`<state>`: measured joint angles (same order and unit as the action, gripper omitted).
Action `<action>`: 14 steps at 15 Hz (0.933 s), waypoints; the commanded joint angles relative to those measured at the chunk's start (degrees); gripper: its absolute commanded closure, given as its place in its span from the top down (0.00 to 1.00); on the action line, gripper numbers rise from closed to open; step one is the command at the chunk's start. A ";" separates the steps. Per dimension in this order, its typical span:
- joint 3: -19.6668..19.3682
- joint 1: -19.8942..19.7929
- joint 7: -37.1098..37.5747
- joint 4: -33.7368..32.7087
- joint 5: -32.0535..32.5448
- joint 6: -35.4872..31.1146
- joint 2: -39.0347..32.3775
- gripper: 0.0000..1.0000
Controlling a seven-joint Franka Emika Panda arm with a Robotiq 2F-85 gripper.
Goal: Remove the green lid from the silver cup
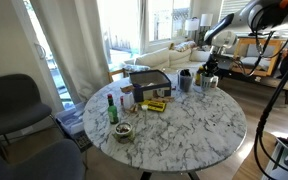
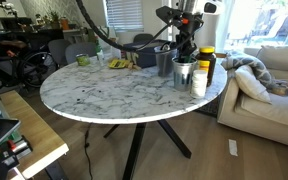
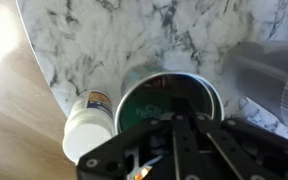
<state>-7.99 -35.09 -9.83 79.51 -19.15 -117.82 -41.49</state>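
Wrist view, end effector (image 3: 184, 122) closed, over green lid on silver cup (image 3: 171, 69)

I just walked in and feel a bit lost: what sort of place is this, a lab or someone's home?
Most likely a home living room, though that is a guess. There is a light sofa, long pale curtains at bright windows, and a round marble table rather than a workbench.
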 commanded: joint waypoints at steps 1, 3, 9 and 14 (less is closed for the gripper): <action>0.21 -0.09 -1.11 0.30 0.37 1.97 0.70 0.00; 0.31 -0.07 -1.50 0.50 0.32 2.19 1.03 0.00; 0.37 -0.09 -3.09 1.92 0.32 1.68 3.71 0.00; 0.71 -0.49 -11.88 2.75 2.54 4.63 6.89 0.00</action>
<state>-7.64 -35.09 -14.49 79.74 -19.15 -115.37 -37.64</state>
